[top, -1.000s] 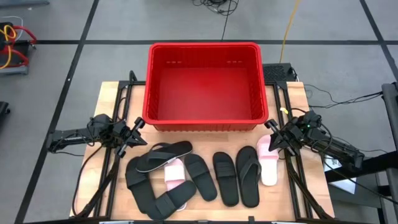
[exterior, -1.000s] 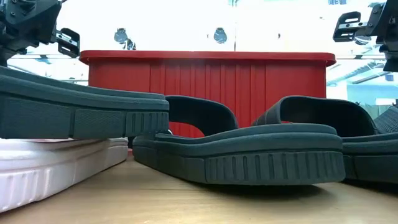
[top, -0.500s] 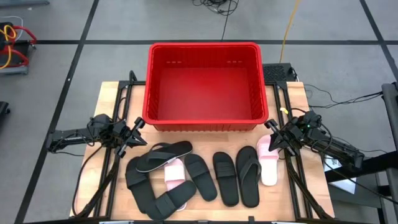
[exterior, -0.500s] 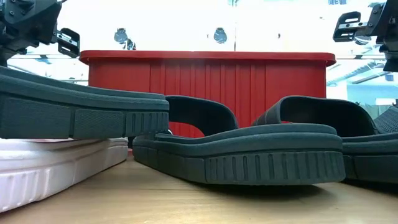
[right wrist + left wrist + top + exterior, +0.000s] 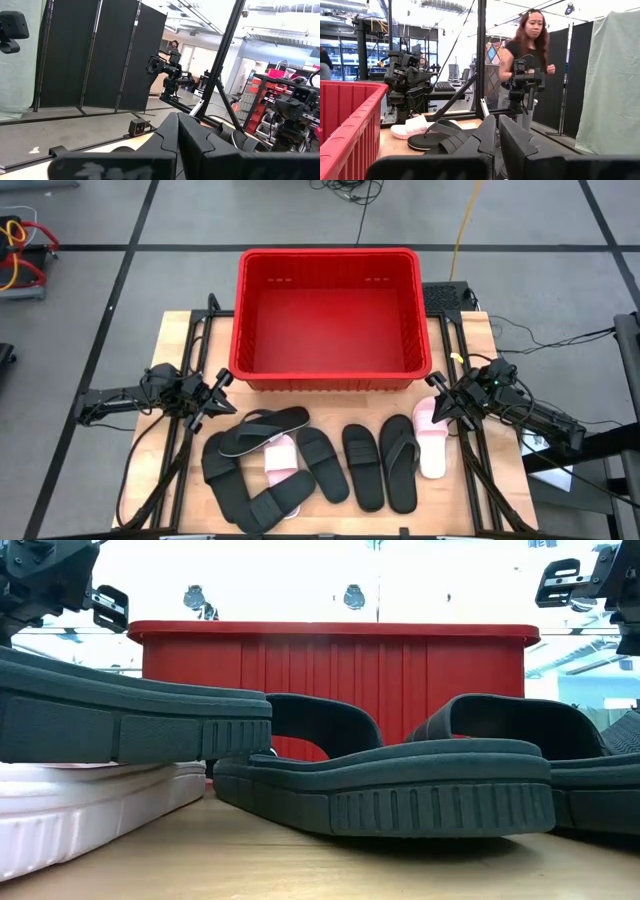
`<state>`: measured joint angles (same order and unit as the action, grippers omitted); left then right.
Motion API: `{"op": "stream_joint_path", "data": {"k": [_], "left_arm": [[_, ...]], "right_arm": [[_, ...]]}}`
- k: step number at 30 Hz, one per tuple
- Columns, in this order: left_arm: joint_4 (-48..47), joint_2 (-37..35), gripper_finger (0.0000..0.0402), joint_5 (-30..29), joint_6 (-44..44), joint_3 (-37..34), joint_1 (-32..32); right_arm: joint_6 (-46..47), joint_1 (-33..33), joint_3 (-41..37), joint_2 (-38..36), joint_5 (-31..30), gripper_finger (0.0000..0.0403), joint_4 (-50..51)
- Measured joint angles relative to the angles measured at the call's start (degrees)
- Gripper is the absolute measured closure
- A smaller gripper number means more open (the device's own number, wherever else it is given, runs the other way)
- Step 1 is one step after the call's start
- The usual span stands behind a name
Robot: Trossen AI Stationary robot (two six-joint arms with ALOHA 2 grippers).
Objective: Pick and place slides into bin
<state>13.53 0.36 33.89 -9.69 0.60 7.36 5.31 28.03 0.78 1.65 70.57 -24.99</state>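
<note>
1. Lying in a loose row on the desk [image 5: 175, 340] just in front of the bin [image 5: 331, 315]: the slides [image 5: 330, 463], mostly black, with a pink slide [image 5: 432, 442] at the right end and another [image 5: 281, 459] partly under black ones; none in the bin yet.
2. Judged step in hand: first pick. Best done by descending onto an uncovered outer slide, gripping across sole and strap, lifting clear of neighbours, then clearing the thick rim before release.
3. Left gripper [image 5: 215, 399]: raised above the desk left of the row, near the bin's corner, fingers parted by a narrow gap, holding nothing.
4. Right gripper [image 5: 441, 398]: raised over the pink slide's far end, fingers pressed together, empty.
</note>
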Motion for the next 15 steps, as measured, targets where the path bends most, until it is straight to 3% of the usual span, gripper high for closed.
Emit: {"op": "stream_joint_path", "data": {"k": [15], "left_arm": [[0.0, 0.0, 0.0396, 0.0, 0.0, 0.0, 0.0]], "right_arm": [[0.0, 0.0, 0.0, 0.0, 0.0, 0.0403, 0.0]]}}
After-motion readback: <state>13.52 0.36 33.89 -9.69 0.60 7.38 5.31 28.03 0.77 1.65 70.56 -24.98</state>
